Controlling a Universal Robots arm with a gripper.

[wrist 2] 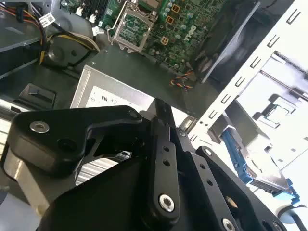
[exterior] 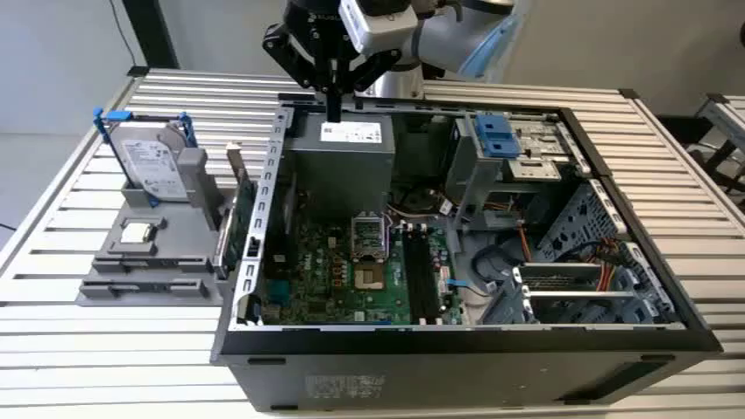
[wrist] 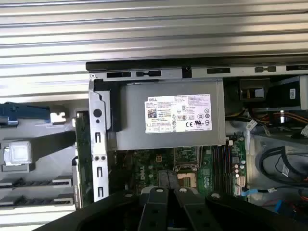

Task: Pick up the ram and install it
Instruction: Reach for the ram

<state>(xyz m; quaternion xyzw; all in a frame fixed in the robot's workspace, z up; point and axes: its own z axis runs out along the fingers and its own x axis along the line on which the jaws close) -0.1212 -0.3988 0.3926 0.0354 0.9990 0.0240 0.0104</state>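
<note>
On the slatted table (exterior: 70,349), toward the exterior view's left, a grey fixture (exterior: 140,292) holds a blue-framed hard drive (exterior: 152,161) upright, with a small square chip (exterior: 139,232) in a pocket in front of it. At the fixture's near end run two long dark slots (wrist: 36,183). Whether the ram sits in one of them cannot be told, and it cannot be picked out with certainty elsewhere.

A green card (exterior: 241,218) stands on edge between the fixture and the open computer case (exterior: 466,336), partly hidden by the case wall.

The gripper (exterior: 334,112) hangs over the case's rear, its tip just above the grey power supply (exterior: 344,153). In the second wrist view its black fingers (wrist 2: 163,144) are pressed together.

Below the supply lies the motherboard (exterior: 320,271) with its square socket (exterior: 369,236). The long black memory slots (exterior: 417,271) sit just to the socket's right, too dark to show their contents.

Further right are a blue-tabbed drive bay (exterior: 495,135) and loose cables (exterior: 512,253).
</note>
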